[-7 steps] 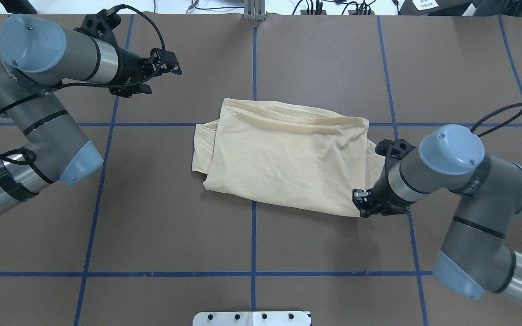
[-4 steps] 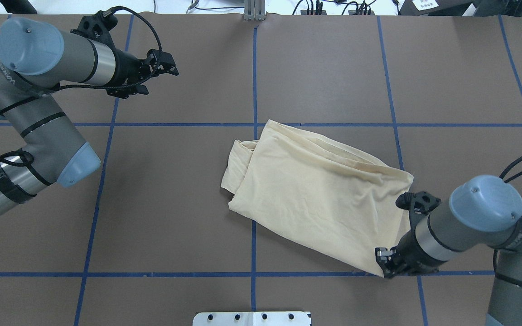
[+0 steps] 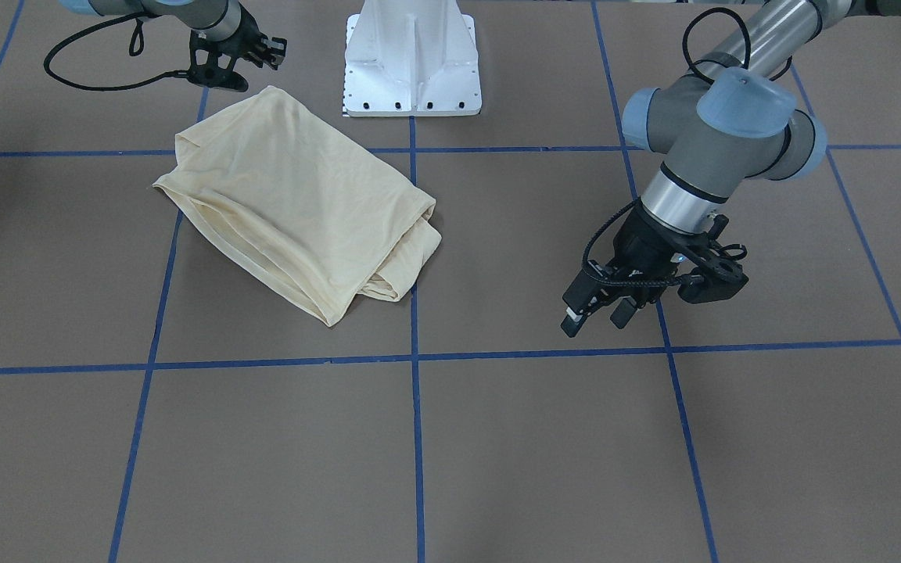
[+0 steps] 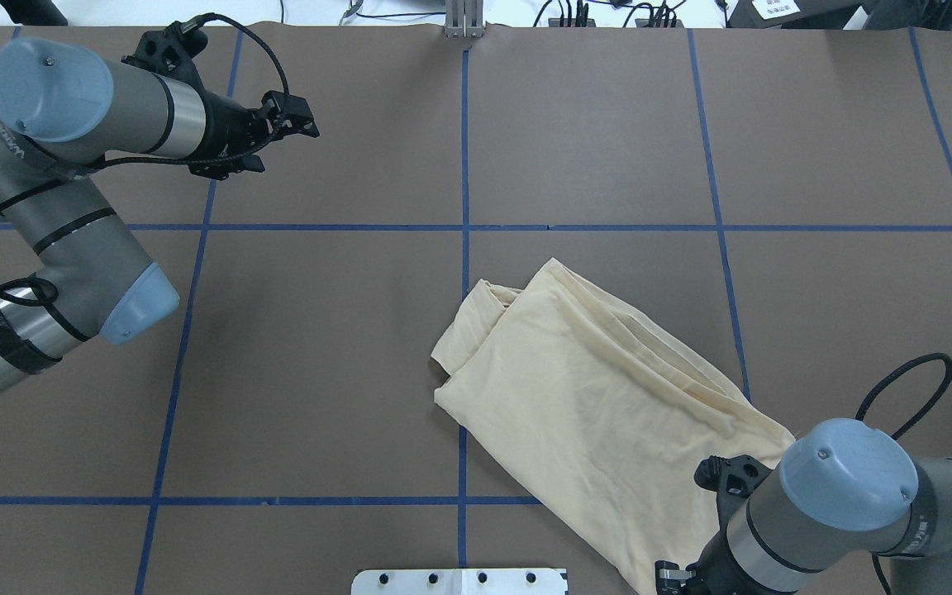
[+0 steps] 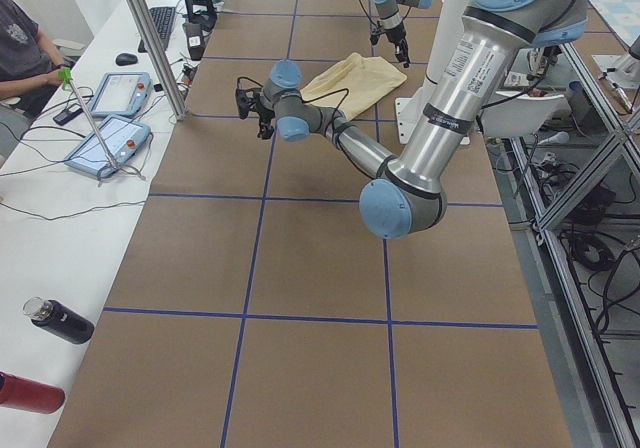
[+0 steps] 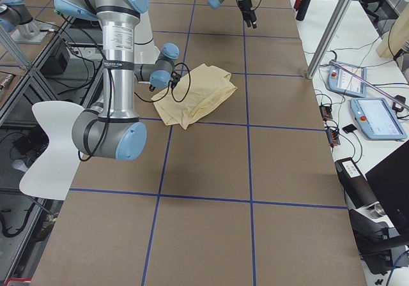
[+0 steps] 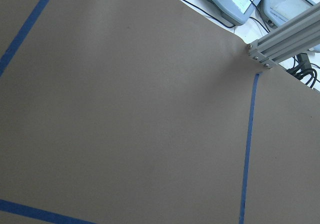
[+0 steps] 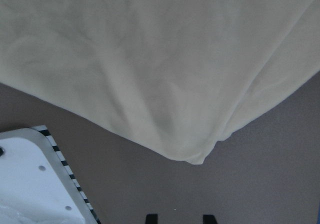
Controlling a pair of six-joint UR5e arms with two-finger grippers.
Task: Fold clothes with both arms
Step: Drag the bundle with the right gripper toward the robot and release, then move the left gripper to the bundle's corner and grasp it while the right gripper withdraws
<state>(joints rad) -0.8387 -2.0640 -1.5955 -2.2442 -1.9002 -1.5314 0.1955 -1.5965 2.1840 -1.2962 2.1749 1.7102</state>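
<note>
Folded cream T-shirt [image 4: 600, 397] lies on the tabletop [image 4: 319, 372]. The right gripper [image 4: 668, 577], released, sits at its overhead 5 o'clock corner. The left gripper [image 3: 595, 317], also released, is well apart.

Legible text: none confirmed.

- **Left arm:** White lettering runs along the grey link of the left arm [image 4: 88, 264] in the overhead view. The link's curve cuts it short, and the characters cannot be made out with certainty.
- **Right arm:** Similar lettering sits on the right arm [image 4: 939, 512] near the frame edge, unreadable.
- **Sticker:** In the exterior left view a narrow printed sticker [image 5: 464, 52] stands on the left arm's silver tube, its print too small to read.
- **Card:** A white card [image 4: 780, 7] on dark equipment beyond the table's [image 4: 575, 124] far edge carries dark print, illegible.
</note>
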